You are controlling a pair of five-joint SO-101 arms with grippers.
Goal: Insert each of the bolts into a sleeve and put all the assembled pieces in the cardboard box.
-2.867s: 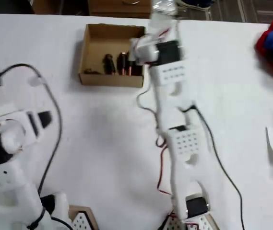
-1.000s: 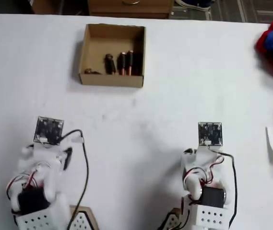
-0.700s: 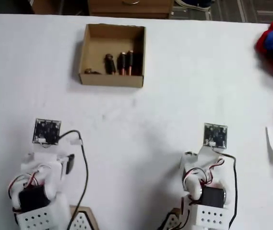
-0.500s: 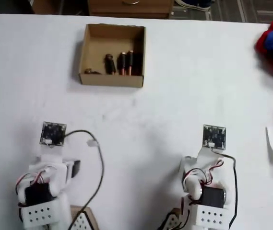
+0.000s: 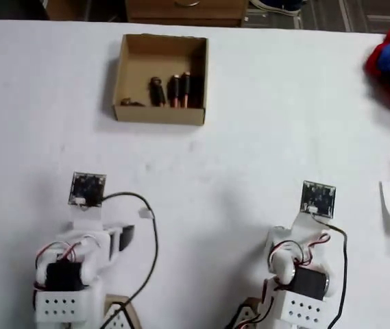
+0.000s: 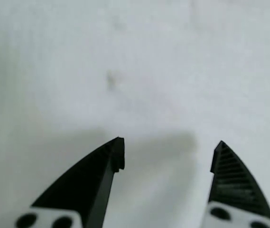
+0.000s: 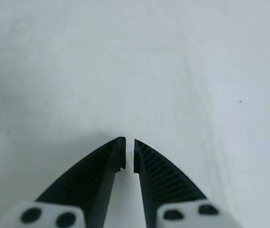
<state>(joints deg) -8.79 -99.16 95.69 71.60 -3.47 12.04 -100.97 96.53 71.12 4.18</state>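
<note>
So, the arms — how do they sit?
Both are folded low, well apart from the cardboard box (image 5: 159,115). The left arm (image 5: 68,277) sits off to the box's left; the right arm (image 5: 297,277) sits off to the box's right.

And the grippers?
The left gripper (image 6: 168,153) is spread wide over the bare white table (image 5: 249,137), with nothing between its fingers. The right gripper (image 7: 129,154) is nearly closed, a thin slit between its tips — nothing gripped either.

Where are the bolts and sleeves?
The assembled pieces (image 5: 174,90) lie side by side inside the box, towards its right wall. A small dark bit (image 5: 129,103) lies by the left wall; I cannot tell what it is.
</note>
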